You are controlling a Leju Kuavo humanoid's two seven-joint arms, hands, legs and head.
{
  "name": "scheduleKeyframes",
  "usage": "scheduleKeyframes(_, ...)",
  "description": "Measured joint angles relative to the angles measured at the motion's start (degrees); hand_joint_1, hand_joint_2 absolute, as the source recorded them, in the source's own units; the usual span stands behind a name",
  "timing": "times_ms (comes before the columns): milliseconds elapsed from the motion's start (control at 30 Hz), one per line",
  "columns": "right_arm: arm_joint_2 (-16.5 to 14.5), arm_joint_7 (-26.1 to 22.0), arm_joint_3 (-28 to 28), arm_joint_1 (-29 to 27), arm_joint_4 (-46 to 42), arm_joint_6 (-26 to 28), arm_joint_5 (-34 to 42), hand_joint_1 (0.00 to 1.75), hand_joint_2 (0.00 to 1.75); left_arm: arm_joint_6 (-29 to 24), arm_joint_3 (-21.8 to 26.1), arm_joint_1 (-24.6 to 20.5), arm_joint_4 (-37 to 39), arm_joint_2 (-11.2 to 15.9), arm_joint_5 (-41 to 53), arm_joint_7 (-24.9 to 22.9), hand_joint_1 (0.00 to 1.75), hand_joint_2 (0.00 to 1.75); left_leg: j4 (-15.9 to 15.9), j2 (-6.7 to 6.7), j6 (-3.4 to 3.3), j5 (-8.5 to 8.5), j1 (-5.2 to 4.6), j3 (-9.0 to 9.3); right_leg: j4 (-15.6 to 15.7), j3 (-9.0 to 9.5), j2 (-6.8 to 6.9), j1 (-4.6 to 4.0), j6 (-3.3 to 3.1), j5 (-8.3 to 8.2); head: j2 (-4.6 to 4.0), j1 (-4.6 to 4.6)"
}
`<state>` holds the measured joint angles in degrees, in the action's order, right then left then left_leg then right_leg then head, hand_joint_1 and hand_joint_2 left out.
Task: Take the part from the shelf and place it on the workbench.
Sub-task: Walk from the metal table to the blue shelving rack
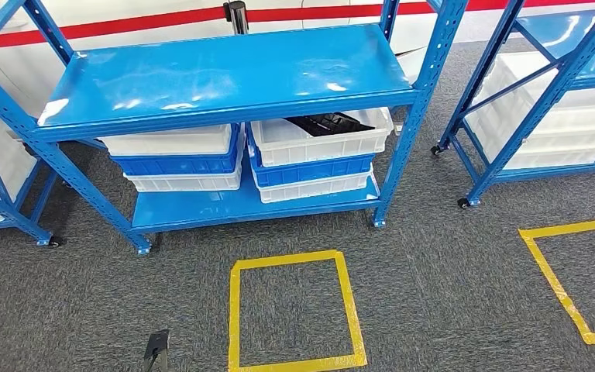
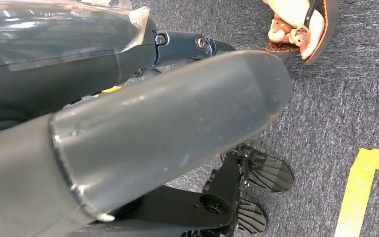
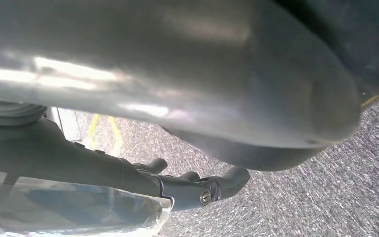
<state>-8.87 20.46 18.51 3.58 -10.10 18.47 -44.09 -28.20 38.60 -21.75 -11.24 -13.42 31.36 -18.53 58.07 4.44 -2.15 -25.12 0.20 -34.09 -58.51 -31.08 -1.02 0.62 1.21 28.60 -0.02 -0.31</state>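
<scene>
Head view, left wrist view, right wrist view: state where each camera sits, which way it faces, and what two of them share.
Head view: high on the body, facing forward and down at the blue shelf, its stacked bins, a black part in the top right bin, and the yellow tape square on the carpet.
Left wrist view: behind the hanging left hand, facing the floor; a person's sandalled foot nearby.
Right wrist view: behind the hanging right hand, facing the floor.
Shared: both wrist views show grey carpet and yellow tape.

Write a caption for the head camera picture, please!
Black part waiting in a white bin on the blue shelf, yellow floor square in front.
</scene>
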Motion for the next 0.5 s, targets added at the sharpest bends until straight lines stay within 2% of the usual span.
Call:
scheduleKeyframes(100,0.0,0.0,0.0,0.0,0.0,0.0,0.0,0.0,0.0,0.0,0.0,0.0,0.0,0.0,0.0,0.0,0.0,0.0,0.0,-0.02,0.66,-0.06,0.01,0.01,0.0,0.01,0.0,-0.04,-0.04,0.02,0.0,0.02)
scheduleKeyframes(267,0.1,0.0,0.0,0.0,0.0,0.0,0.0,0.0,0.0,0.0,0.1,0.0,0.0,0.0,0.0,0.0,0.0,0.0,0.0,-0.05,0.89,-0.09,-0.23,0.01,0.0,0.01,0.01,0.07,-0.02,0.03,0.0,0.03)
scheduleKeyframes(400,0.1,0.1,0.0,0.0,0.0,0.2,-0.1,0.0,1.75,0.0,0.1,0.0,0.0,0.0,-0.1,0.1,0.0,0.0,0.0,-0.06,0.87,-0.09,-0.45,0.01,0.1,0.05,0.01,0.25,-0.01,0.03,0.0,0.04)
scheduleKeyframes(433,0.1,0.1,0.0,0.0,0.0,0.3,-0.2,0.0,1.75,-0.1,0.1,0.0,0.0,0.0,-0.1,0.2,0.0,0.0,0.0,-0.06,0.87,-0.09,-0.49,0.01,0.1,0.06,0.01,0.28,0.0,0.03,0.0,0.04)
scheduleKeyframes(500,0.1,0.3,0.0,0.1,0.0,0.4,-0.4,0.0,1.75,-0.1,0.4,0.0,0.0,0.0,-0.2,0.4,0.0,0.87,0.0,-0.07,0.86,-0.09,-0.57,0.01,0.1,0.06,0.01,0.34,0.0,0.03,0.0,0.04)
